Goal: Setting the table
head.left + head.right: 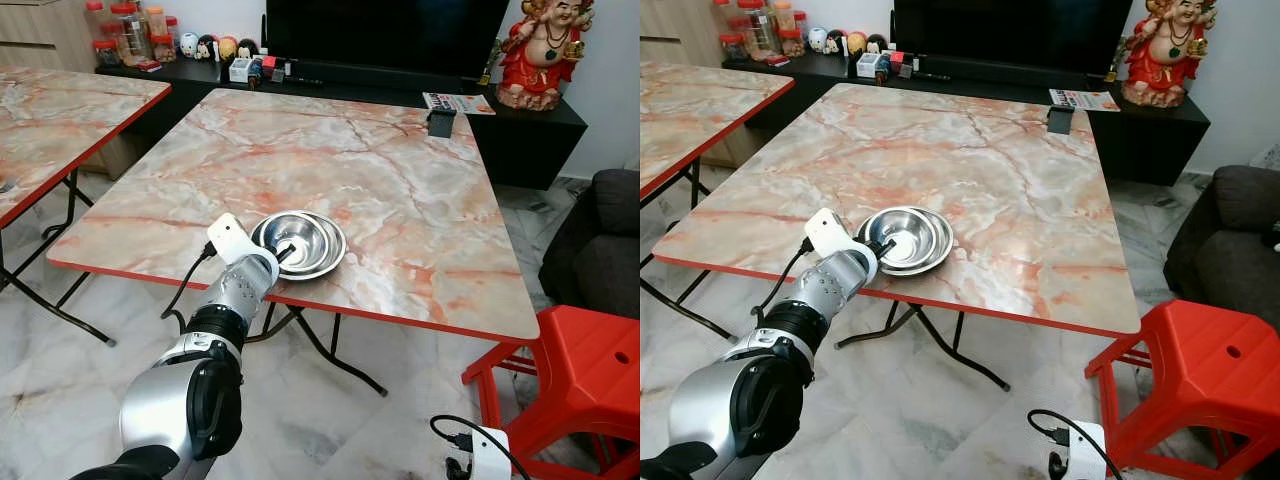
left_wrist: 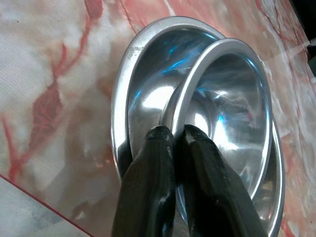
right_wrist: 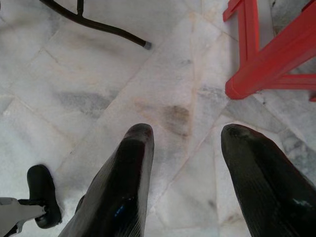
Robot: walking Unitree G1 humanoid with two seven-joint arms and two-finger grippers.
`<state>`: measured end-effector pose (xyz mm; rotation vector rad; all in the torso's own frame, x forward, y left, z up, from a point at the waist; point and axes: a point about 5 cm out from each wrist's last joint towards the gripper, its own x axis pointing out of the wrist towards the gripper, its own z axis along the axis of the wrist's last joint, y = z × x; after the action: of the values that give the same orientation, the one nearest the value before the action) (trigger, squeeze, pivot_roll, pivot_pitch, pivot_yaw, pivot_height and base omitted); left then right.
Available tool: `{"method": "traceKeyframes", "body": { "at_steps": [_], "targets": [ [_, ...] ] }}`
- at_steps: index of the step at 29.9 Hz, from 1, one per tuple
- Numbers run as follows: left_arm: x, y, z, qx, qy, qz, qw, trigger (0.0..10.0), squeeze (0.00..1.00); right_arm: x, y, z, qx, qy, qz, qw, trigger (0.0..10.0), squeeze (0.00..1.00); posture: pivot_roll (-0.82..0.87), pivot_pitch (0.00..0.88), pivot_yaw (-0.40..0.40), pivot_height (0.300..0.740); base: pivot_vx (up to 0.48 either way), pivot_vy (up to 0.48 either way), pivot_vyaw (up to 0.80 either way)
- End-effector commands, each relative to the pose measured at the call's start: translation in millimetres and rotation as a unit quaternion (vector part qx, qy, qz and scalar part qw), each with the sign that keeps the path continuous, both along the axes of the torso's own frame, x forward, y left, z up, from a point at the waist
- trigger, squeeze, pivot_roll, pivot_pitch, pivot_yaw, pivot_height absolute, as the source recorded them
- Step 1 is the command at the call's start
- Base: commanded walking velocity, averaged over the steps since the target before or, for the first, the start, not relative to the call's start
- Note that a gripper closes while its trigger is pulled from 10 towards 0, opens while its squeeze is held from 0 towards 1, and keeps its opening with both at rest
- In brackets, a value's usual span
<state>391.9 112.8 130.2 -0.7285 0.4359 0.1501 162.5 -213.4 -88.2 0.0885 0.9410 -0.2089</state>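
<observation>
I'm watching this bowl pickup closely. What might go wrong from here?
The left hand pinches only the thin rim of the upper steel bowl, so the bowl may slip or tip. The lower bowl it is nested in could drag along. Both sit close to the table's red near edge, so a nudge might send one to the floor.

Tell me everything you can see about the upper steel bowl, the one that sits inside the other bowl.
The upper bowl is round, shiny bare metal, looks like stainless steel, with a rolled rim, and is empty. It sits tilted and off-centre inside the larger bowl, near the table's front edge with its red trim. The left gripper is shut on its near rim, one black finger inside the bowl and one outside.
</observation>
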Motion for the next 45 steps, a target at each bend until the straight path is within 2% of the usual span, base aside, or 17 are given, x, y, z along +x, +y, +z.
{"method": "traceKeyframes", "body": {
  "at_steps": [1, 2, 3, 17, 24, 29, 30, 31, 35, 36, 45],
  "targets": [
    [2.1, -4.1, 5, -0.005, -0.007, 0.000, 1.000, 10.0, 0.35, 3.2, -4.7, 3, -0.004, -0.011, -0.008, 1.000, 10.0, 0.00, -0.07, 0.000, -0.057, 0.725, 0.000, 0.000, 0.00],
    [2.1, -4.2, 6, -0.005, -0.008, 0.000, 1.000, 10.0, 0.35, 3.3, -4.6, 3, -0.004, -0.011, -0.008, 1.000, 10.0, 0.00, -0.07, 0.000, -0.057, 0.725, 0.000, 0.000, 0.00],
    [2.2, -4.0, 6, -0.006, -0.008, 0.001, 1.000, 10.0, 0.00, 3.7, -4.1, 3, -0.004, -0.012, -0.008, 1.000, 10.0, 0.00, -0.07, 0.000, -0.055, 0.725, 0.000, 0.000, 0.00],
    [2.2, -2.0, 5, -0.013, -0.011, 0.007, 1.000, 10.0, 0.00, 2.4, -2.1, 2, -0.001, -0.011, -0.008, 1.000, 10.0, 0.00, -0.07, 0.000, -0.054, 0.725, 0.000, 0.000, 0.00],
    [2.2, -8.0, 6, -0.020, -0.017, -0.014, 1.000, 10.0, 0.00, 2.2, -1.9, 2, -0.001, -0.010, -0.009, 1.000, 10.0, 0.00, -0.07, 0.000, -0.053, 0.725, 0.000, 0.000, 0.00],
    [0.9, -12.3, 3, -0.026, -0.001, -0.019, 0.999, 10.0, 0.00, 2.3, -1.1, 2, 0.000, -0.010, -0.009, 1.000, 10.0, 0.00, -0.07, 0.000, -0.050, 0.725, 0.000, 0.000, 0.00],
    [1.4, -12.1, 4, -0.023, -0.003, -0.019, 1.000, 10.0, 0.94, 2.7, -0.6, 2, 0.000, -0.011, -0.009, 1.000, 10.0, 0.00, -0.07, 0.000, -0.049, 0.725, 0.000, 0.000, 0.00],
    [2.2, -10.9, 5, -0.018, -0.006, -0.016, 1.000, 10.0, 1.00, 3.1, -0.1, 2, 0.001, -0.011, -0.009, 1.000, 10.0, 0.00, -0.07, 0.000, -0.048, 0.725, 0.000, 0.000, 0.00],
    [3.1, -9.7, 8, -0.013, -0.011, -0.017, 1.000, 10.0, 1.00, 3.6, 0.1, 2, 0.002, -0.012, -0.009, 1.000, 10.0, 0.00, -0.07, 0.000, -0.049, 0.725, 0.000, 0.000, 0.00],
    [3.6, -7.5, 9, -0.009, -0.012, -0.010, 1.000, 10.0, 0.00, 3.8, 0.1, 2, 0.001, -0.012, -0.009, 1.000, 10.0, 0.00, -0.07, 0.000, -0.051, 0.725, 0.000, 0.000, 0.00],
    [4.8, -2.6, 11, 0.001, -0.018, 0.006, 1.000, 10.0, 0.00, 4.4, 0.1, 2, 0.001, -0.012, -0.009, 1.000, 10.0, 0.00, -0.07, 0.000, -0.049, 0.725, 0.000, 0.000, 0.00]
  ]
}}
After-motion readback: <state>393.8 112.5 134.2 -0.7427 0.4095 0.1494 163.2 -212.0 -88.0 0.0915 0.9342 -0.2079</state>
